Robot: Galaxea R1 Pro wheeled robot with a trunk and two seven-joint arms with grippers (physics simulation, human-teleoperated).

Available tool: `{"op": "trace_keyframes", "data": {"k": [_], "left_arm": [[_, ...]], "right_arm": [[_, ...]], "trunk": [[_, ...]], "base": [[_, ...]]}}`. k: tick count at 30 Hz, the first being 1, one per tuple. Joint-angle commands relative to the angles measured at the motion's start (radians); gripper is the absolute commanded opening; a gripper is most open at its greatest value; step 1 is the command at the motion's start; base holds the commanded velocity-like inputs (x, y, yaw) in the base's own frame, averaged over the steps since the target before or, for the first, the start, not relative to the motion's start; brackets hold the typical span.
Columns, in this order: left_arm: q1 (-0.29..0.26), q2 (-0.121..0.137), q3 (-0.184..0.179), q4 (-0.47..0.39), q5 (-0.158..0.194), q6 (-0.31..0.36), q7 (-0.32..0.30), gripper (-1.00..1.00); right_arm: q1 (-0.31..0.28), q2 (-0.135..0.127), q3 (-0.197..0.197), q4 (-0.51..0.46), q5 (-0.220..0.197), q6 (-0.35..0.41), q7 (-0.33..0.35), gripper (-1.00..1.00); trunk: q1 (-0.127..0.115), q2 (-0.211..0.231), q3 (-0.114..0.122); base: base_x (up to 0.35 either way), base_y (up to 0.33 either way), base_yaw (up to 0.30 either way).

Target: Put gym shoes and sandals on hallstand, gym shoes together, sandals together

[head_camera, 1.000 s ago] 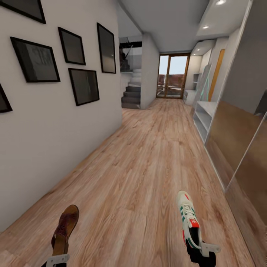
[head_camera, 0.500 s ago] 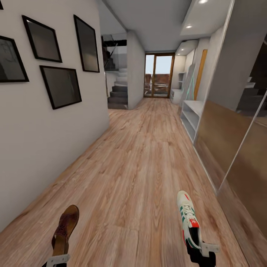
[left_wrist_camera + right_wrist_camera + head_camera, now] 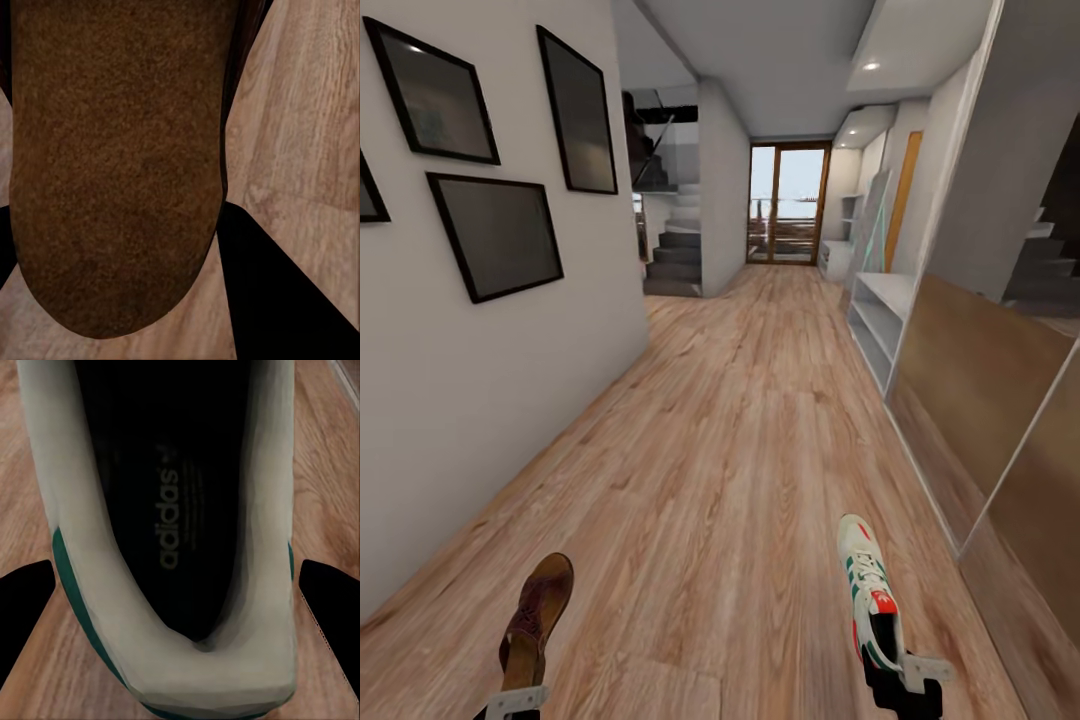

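In the head view my left gripper is shut on the heel of a dark-brown sandal, held toe-forward above the wood-plank corridor floor. My right gripper is shut on the heel of a white gym shoe with teal stripes and a red tongue, also toe-forward. The left wrist view has the sandal's brown surface beside a dark finger. The right wrist view looks into the shoe's dark heel opening between two black fingers. A low pale rack with open shelves stands ahead on the right.
Black picture frames hang on the white wall at the left. Mirrored sliding panels line the right side. A staircase and a glass door close the far end, with another white unit near the door.
The whole view has shifted as the robot moves along the corridor: the picture frames slid left and the rack came nearer. Both grippers keep their shoes in the same pose.
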Motion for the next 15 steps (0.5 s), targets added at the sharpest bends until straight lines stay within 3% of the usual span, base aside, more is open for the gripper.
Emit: {"op": "trace_keyframes", "data": {"k": [1,15], "left_arm": [[-0.001,0.0,0.009,0.0,-0.007,-0.003,-0.007,-1.0],[-0.001,0.001,0.01,0.036,-0.008,-0.006,-0.007,-1.0]], "right_arm": [[-0.001,0.0,-0.006,0.001,0.004,-0.003,0.002,-1.0],[-0.001,0.001,-0.006,0.001,0.004,-0.003,0.001,-1.0]], "trunk": [[0.0,0.0,-0.001],[0.0,0.0,-0.001]], "base": [[0.334,-0.111,0.0],[0.334,-0.111,-0.002]]}}
